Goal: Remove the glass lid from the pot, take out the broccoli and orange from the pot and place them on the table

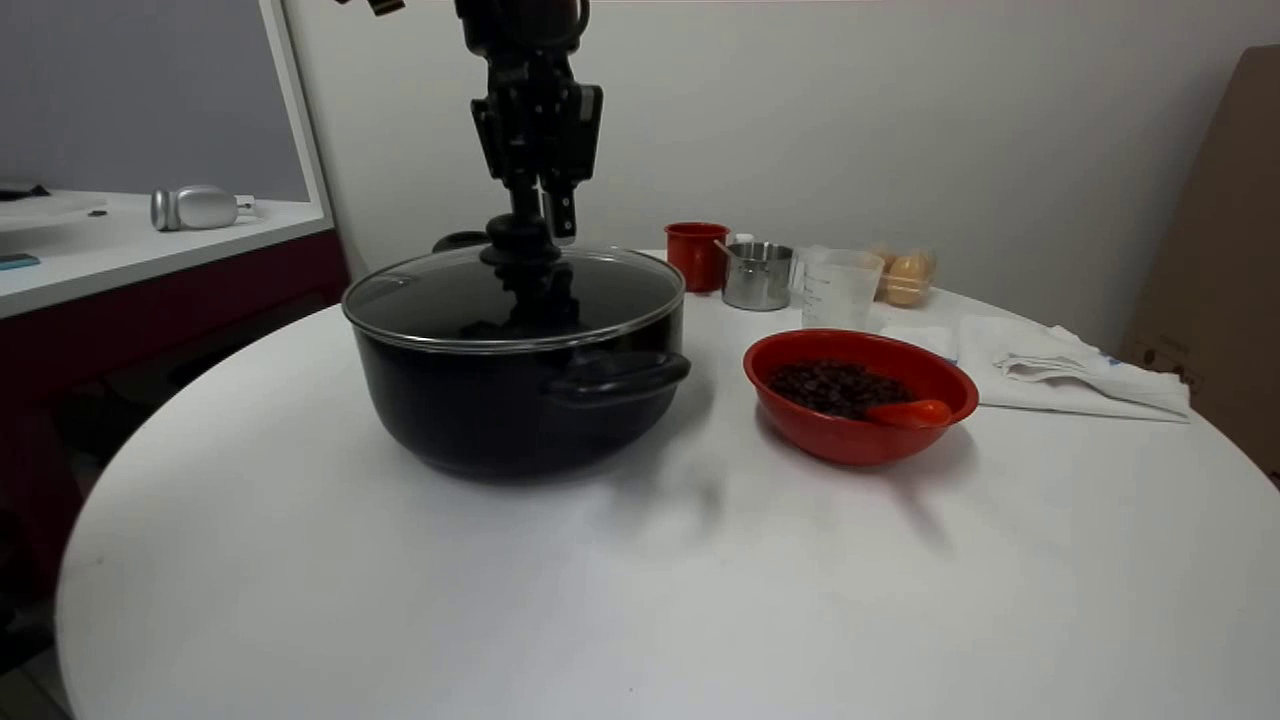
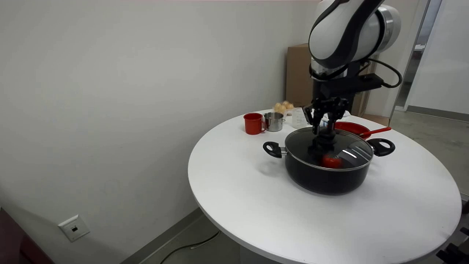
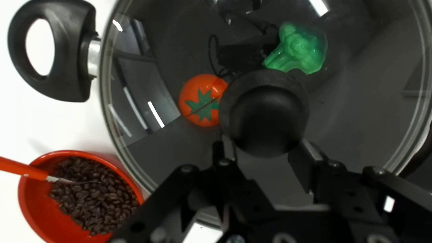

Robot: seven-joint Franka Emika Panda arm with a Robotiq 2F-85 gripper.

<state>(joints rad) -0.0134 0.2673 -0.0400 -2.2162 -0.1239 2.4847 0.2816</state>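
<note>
- In an exterior view, the big black pot (image 1: pixel 500 415) stands on the round white table (image 1: pixel 450 600).
- The glass lid (image 1: pixel 513 315) sits flat on top of the pot. Its black knob (image 1: pixel 520 245) sticks up over the middle of the pot.
- The gripper (image 1: pixel 545 222) is right over the pot. It is partly open and closing around the knob, so it is not yet holding the lid.
- To the right of the pot, a little apart from it, is a red bowl (image 1: pixel 830 437). In the bowl are dark beans (image 1: pixel 830 388) and a red-handled tool (image 1: pixel 912 413).
- Behind the pot and off to its right are a red mug (image 1: pixel 695 258), a shiny metal cup (image 1: pixel 757 280), a clear measuring cup (image 1: pixel 838 290) and some eggs (image 1: pixel 908 280). A white cloth (image 1: pixel 1085 375) lies well apart from the pot on that side.
- In an exterior view, the white and black arm (image 2: pixel 340 40) bends down over the pot. Through the glass you can see the orange (image 2: pixel 331 161) inside the pot. The red bowl peeks out from behind the pot, and a brown box (image 2: pixel 298 73) stands well behind the pot.
- In the wrist view, the fingers (image 3: pixel 302 167) are on two sides of the knob. The broccoli (image 3: pixel 297 50) lies in the pot, under the glass. The orange is in the pot too, green top up, apart from the broccoli. The knob hides a bit of the orange. One handle (image 3: pixel 76 50) sticks out from the pot, and the red bowl is just beside the pot.
</note>
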